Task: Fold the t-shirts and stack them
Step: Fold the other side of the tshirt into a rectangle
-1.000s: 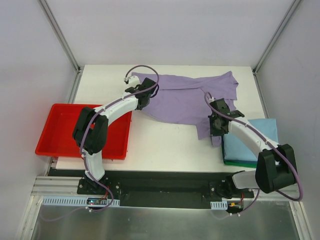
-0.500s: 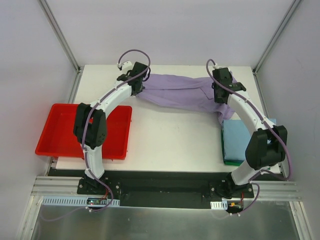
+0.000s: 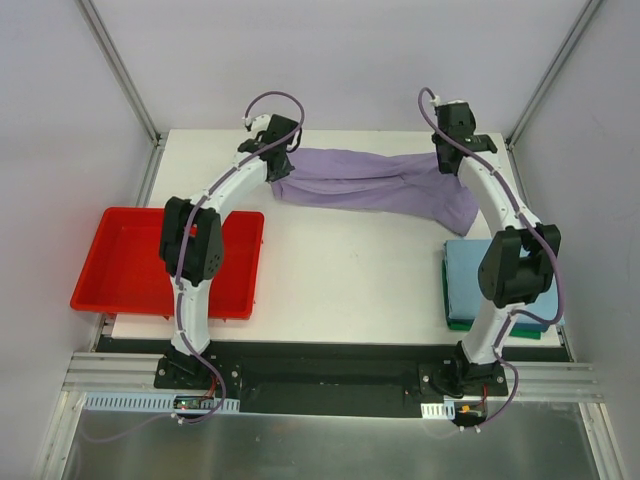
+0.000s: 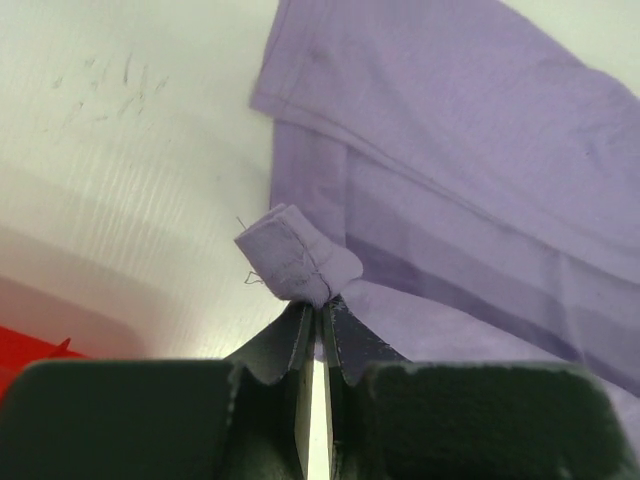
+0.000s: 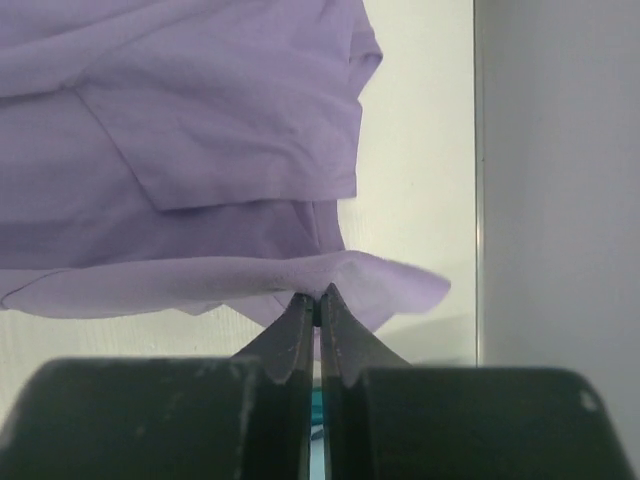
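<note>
The lavender t-shirt (image 3: 375,187) lies folded lengthwise in a long band across the far side of the table (image 3: 340,270). My left gripper (image 3: 282,172) is shut on a bunched corner of the shirt (image 4: 300,262) at its left end. My right gripper (image 3: 452,165) is shut on the shirt's edge (image 5: 330,275) at the right end. Both arms reach to the table's far edge. A folded light blue t-shirt (image 3: 470,280) rests on a dark green t-shirt (image 3: 462,325) at the right front.
A red plastic tray (image 3: 125,265) sits at the left, overhanging the table's edge. Grey enclosure walls and metal posts (image 3: 150,130) bound the table at the back and on both sides.
Both grippers have carried the shirt's near edge away from me to the table's far side, folding the lavender shirt over itself into a narrow band. The blue stack, partly covered before, now shows more.
</note>
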Robot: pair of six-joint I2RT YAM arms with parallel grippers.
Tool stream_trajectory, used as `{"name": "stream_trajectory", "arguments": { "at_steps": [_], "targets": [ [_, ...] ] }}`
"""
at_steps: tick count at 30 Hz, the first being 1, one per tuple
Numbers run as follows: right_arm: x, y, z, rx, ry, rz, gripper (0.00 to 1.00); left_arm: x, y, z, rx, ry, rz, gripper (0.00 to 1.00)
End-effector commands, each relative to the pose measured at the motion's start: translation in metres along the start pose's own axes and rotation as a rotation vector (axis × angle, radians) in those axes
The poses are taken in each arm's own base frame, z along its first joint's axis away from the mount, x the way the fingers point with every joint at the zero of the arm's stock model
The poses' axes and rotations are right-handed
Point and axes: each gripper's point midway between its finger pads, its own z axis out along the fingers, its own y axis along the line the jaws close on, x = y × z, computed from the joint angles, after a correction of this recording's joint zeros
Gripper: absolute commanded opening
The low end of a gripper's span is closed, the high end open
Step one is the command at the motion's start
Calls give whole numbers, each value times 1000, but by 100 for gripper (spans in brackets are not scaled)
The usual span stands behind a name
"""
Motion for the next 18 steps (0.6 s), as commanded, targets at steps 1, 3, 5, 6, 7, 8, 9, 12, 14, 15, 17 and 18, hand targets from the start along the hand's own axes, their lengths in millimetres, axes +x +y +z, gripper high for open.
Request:
{"name": "stream_trajectory", "arguments": {
  "at_steps": [1,3,5,6,7,8,9,12,14,15,17,18],
  "targets": [
    [-31,-8,7,2,-53,-74,0,-21,-7,5,18,-28,16,3],
    [-35,-7,17,-5,-46,-91,0,-26,-6,11,15,-33,18,6],
    [-40,-2,26,-23,-44,-106,0,-32,-8,18,22,-34,20,7],
    [-42,2,32,-42,-47,-115,0,-35,-11,20,31,-37,21,7],
    [-46,7,37,-58,-53,-119,1,-36,-11,26,29,-35,24,8],
    [-46,11,44,-70,-48,-127,0,-36,-13,29,34,-33,29,9],
    [-50,16,49,-81,-54,-132,0,-39,-15,33,41,-31,28,9],
    [-53,30,72,-105,-49,-149,0,-35,-13,49,48,1,15,11],
    [-57,36,86,-115,-56,-157,0,-34,-8,58,41,13,3,14],
    [-58,40,95,-116,-52,-162,0,-33,-5,65,36,19,-5,14],
    [-58,47,111,-114,-46,-156,0,-35,-3,77,32,25,-18,20],
    [-59,50,117,-114,-49,-150,0,-37,-4,85,36,26,-27,22]
  ]
}}
